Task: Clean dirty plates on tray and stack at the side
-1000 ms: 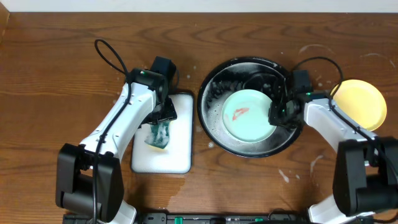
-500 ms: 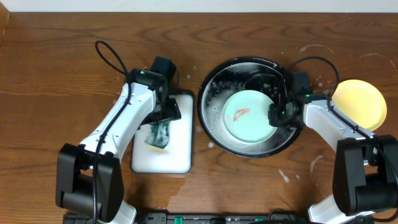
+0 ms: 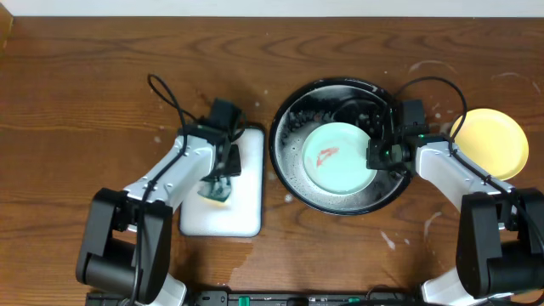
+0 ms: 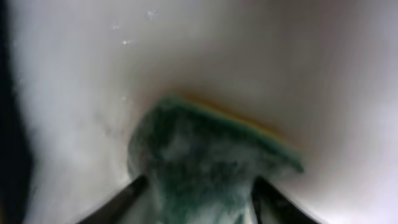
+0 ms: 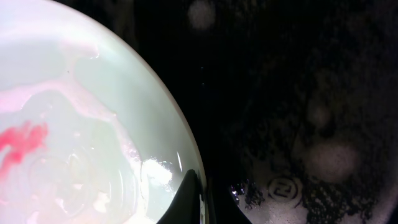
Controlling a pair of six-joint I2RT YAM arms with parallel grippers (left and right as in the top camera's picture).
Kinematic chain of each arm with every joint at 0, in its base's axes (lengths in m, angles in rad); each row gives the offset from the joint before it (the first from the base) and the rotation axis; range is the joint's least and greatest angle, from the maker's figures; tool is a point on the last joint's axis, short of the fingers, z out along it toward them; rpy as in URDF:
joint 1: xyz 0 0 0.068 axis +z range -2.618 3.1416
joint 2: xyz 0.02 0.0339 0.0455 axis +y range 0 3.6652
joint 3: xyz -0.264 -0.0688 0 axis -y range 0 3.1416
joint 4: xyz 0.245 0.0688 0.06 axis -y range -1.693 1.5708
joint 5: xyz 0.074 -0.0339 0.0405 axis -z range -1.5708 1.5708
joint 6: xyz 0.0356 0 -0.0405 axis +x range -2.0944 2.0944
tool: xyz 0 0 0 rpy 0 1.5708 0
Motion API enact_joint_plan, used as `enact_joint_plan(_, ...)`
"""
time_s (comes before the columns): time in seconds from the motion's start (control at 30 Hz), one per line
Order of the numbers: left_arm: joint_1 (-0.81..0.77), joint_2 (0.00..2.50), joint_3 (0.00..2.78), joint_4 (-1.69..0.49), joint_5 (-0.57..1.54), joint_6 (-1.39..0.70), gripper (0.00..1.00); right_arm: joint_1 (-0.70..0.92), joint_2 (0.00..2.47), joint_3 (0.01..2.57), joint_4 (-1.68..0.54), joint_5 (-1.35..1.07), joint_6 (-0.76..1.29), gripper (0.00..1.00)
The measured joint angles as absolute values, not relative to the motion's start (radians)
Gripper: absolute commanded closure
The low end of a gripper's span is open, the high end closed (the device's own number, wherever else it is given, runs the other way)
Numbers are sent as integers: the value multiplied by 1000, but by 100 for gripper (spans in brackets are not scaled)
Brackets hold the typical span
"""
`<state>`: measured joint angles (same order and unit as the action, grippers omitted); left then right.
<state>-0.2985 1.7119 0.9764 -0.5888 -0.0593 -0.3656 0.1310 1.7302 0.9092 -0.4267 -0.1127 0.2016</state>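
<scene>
**Item under work:** the mint-green plate (image 3: 338,156) lies flat inside the black tray (image 3: 287,174), slightly to the near side of the tray's centre. A red smear (image 3: 327,155) shows on its face, so it is judged not yet wiped. Soapy film covers the tray floor around it.

**Right tool** (image 5: 198,200): fully closed, pinching the plate's rim on the side nearest the tray's right wall.

**Left tool** (image 4: 198,204): left of the tray, over the white tray (image 3: 223,223). Its jaws stand part-way in, one on each side of the green sponge (image 4: 205,165). The view is blurred, so I cannot tell whether they press it firmly.

**Other:** a yellow plate (image 3: 491,140) rests on the bench (image 3: 85,85) just right of the tray, with no smear visible from overhead.

**Risks, as judged:**
- The grip is on a thin, wet rim only. The plate could slip or pivot out when lifted or scrubbed.
- An unsecured sponge could drop on its way across to the tray.
- Both arms must meet over the tray, where the wrists could collide.
- Scrubbing pressure could push the plate against the tray wall.
</scene>
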Motion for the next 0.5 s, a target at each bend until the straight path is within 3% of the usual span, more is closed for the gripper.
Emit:
enact_joint_plan(0.17, -299, 1674, 875, -434, -71, -355, 92, 131, 1730, 909, -426, -113, 202, 99)
enact_joint_plan(0.5, -298, 1645, 855, -451, -81, -342, 93, 131, 1730, 909, -427, -113, 202, 99)
